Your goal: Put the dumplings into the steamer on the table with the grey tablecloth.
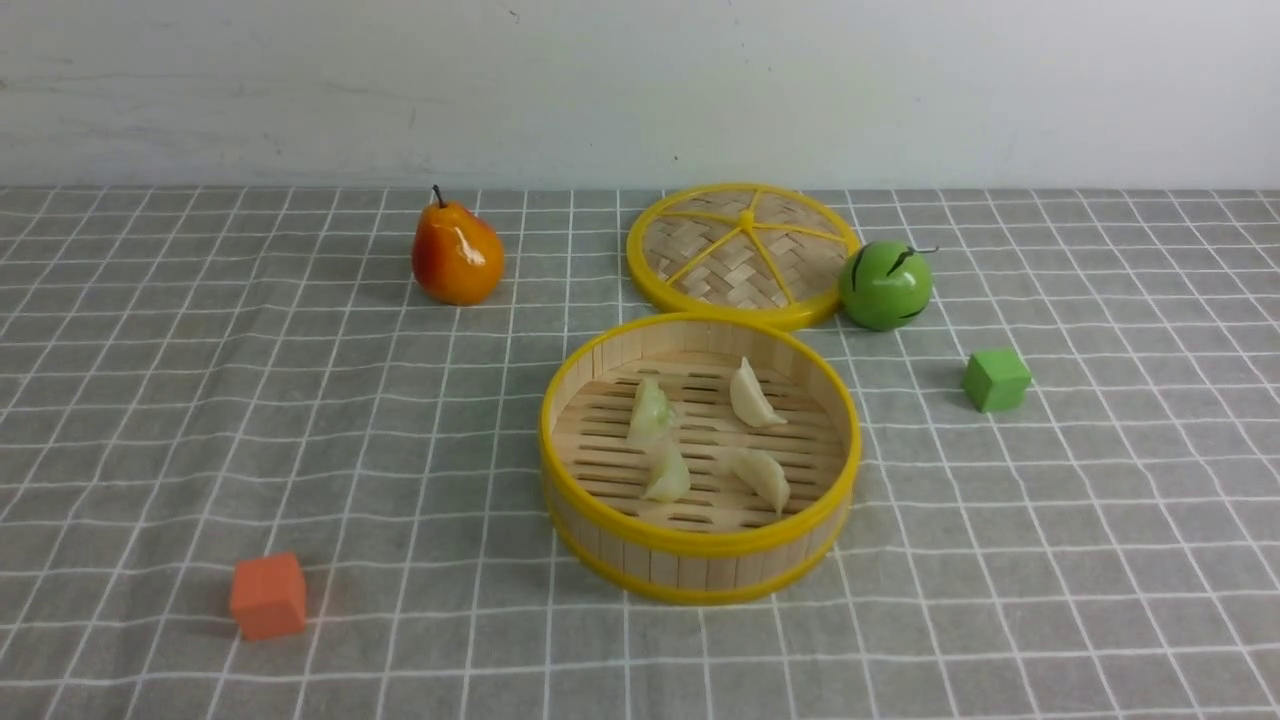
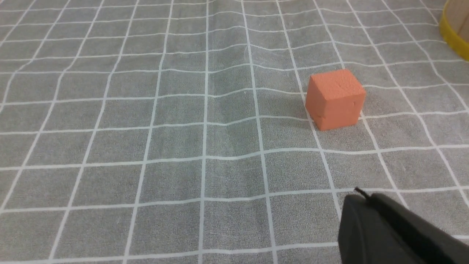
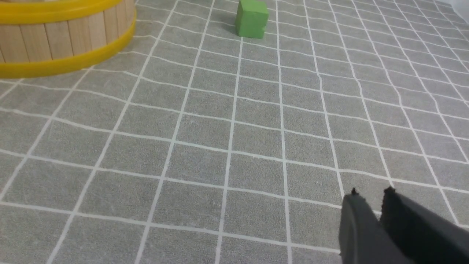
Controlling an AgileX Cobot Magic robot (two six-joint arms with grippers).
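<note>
The steamer [image 1: 690, 570], a round bamboo basket with yellow rims, stands in the middle of the table on the grey tablecloth [image 1: 300, 420]. Several pale dumplings lie on its slatted floor, among them one [image 1: 650, 410] at the back left, one [image 1: 752, 395] at the back right and one [image 1: 765, 477] at the front right. Neither arm shows in the front view. My left gripper [image 2: 366, 196] hangs shut and empty over bare cloth, with the steamer's rim [image 2: 454, 33] far off. My right gripper [image 3: 371, 196] is open by a narrow gap, empty, well away from the steamer [image 3: 66, 33].
The woven lid [image 1: 742, 252] lies behind the steamer. A pear [image 1: 457, 255] stands at the back left and a green round fruit [image 1: 886, 285] beside the lid. An orange cube [image 1: 268, 596] [image 2: 335, 99] sits front left, a green cube [image 1: 996, 379] [image 3: 251, 19] to the right.
</note>
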